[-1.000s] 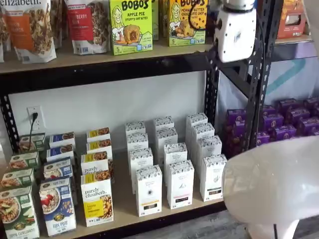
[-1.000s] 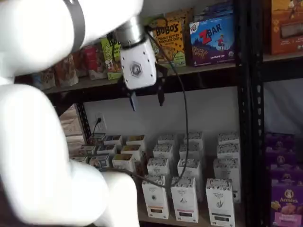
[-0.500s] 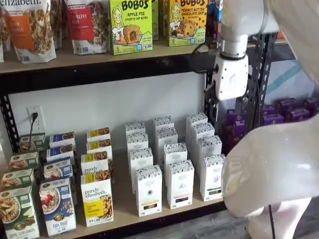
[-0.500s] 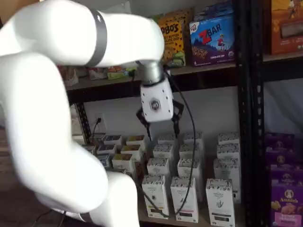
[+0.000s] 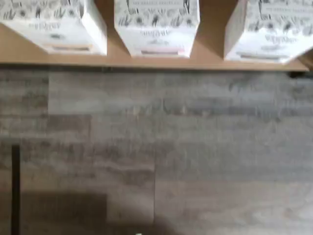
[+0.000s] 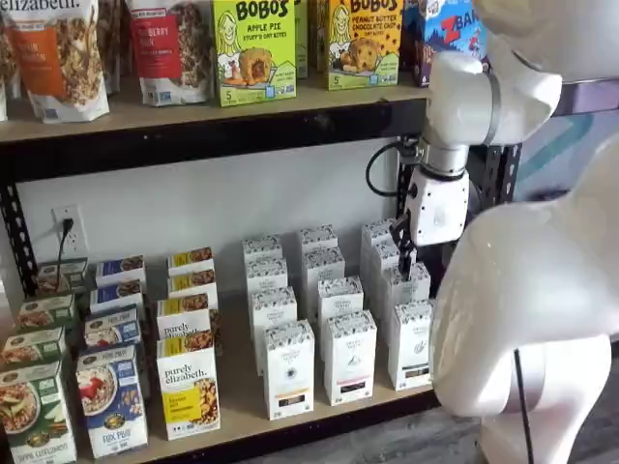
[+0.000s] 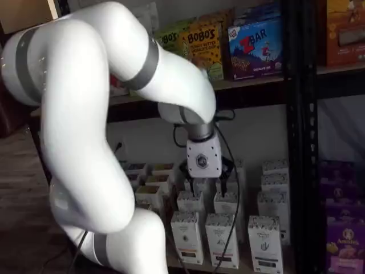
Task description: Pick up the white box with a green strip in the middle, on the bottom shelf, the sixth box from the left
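The white box (image 6: 413, 344) stands at the front right of the rows of white cartons on the bottom shelf (image 6: 242, 391), with a small brownish label low on its front. It also shows in a shelf view (image 7: 265, 244). My gripper (image 6: 407, 263) hangs over the back rows of white cartons, above and behind the box and not touching it. Only one black finger shows there, side-on. In a shelf view the gripper (image 7: 206, 184) blurs against the cartons. The wrist view shows three white cartons (image 5: 156, 24) at the shelf edge; which is the target I cannot tell.
Yellow-and-white "purely elizabeth" boxes (image 6: 189, 387) and cereal boxes (image 6: 111, 398) fill the shelf's left. Black uprights (image 6: 411, 184) stand right of the cartons, with purple boxes (image 7: 345, 240) beyond. The upper shelf holds Bobo's boxes (image 6: 253, 48). My white arm (image 6: 527, 319) blocks the right. Grey wood floor (image 5: 156, 147) lies below.
My gripper has come down from the height of the upper shelf to just above the white cartons. The arm's elbow has swung in front of the shelves.
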Tool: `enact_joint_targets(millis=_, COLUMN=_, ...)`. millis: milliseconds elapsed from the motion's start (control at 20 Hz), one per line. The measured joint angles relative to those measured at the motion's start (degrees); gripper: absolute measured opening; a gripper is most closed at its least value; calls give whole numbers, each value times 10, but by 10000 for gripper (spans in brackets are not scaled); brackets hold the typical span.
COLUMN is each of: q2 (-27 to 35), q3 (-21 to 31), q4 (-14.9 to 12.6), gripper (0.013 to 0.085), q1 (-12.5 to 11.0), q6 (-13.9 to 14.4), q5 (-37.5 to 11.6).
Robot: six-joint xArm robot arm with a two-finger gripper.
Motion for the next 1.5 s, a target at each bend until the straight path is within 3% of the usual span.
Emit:
enact_joint_targets(millis=200, q2=72, q3=-2, q4=6, gripper=850, q1=-3, q6=-11, q5=-78)
enact_joint_targets(millis=450, q2=160, q3=-19, q4=-23, gripper=850, q1=2, q6=16, q5=-151)
enact_joint_targets(millis=600, q2=209, q3=-33, q4=-21, gripper=850, q1=6, q6=17, q5=-188)
enact_joint_targets(millis=750, q2=246, q3=-47, q4=-53, gripper=850, q1=7, q6=48, q5=-218)
enact_joint_targets(millis=1000, q2=324, q3=-70, q4=-50, gripper=850, q1=15, q6=54, q5=-309)
enact_joint_targets(millis=1100, q2=353, q3=-86, q4=-55, gripper=850, q1=19, q6=62, q5=-324)
enact_joint_targets(millis=1250, q2=399, q3=-114, q4=-40, gripper=850, q1=24, q6=53, q5=-349)
enact_joint_targets(millis=1500, q2=452, q3=-164, q4=-66, gripper=850, q1=17, q6=70, q5=-344)
